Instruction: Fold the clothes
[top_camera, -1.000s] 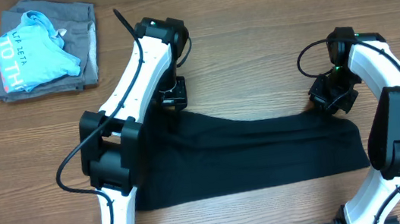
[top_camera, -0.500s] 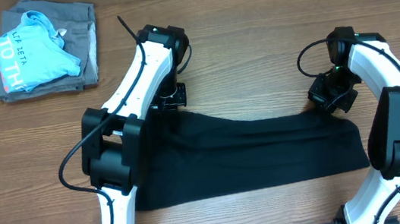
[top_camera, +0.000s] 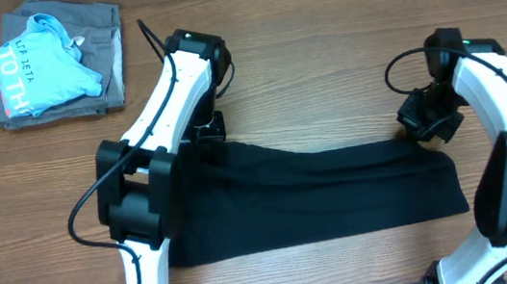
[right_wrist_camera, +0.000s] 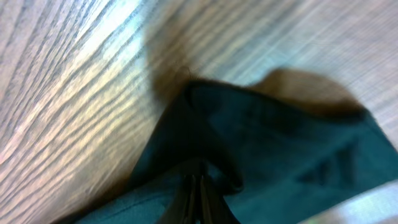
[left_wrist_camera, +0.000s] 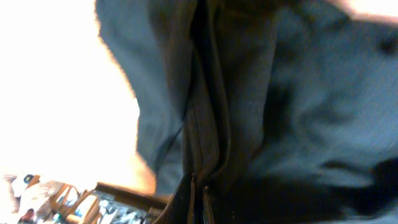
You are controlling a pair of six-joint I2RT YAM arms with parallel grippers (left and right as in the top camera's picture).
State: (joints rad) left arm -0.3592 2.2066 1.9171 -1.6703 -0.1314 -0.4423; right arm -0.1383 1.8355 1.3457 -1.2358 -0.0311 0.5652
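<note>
**Both grippers clamped on the far corners of the black garment**

Task item. The garment point(top_camera: 318, 197), plain black cloth, lies spread as a wide band on the near half of the bench point(top_camera: 319, 47), between the two arms. Its far edge rises at each end to a gripper and dips in between. Its near edge runs roughly straight.

Grippers. The left gripper point(top_camera: 210, 131) sits at the far left corner of the garment, with its jaws closed on a pinch of cloth. In the left wrist view, bunched folds run down into the closed fingertips and black cloth fills most of the frame. The right gripper point(top_camera: 429, 126) sits at the far right corner, with its jaws closed on the cloth. In the right wrist view, the cloth runs on past the fingertips in a loose fold, with bare wood grain beyond it.

Other items. At the far left of the bench a blue shirt point(top_camera: 42, 76) lies crumpled on a folded grey garment point(top_camera: 110, 58), well apart from the black cloth.

Writing. Large pink-white letters on the blue shirt read "TO TH", cut off by a fold. A smaller line beside them is too small to read with certainty.
</note>
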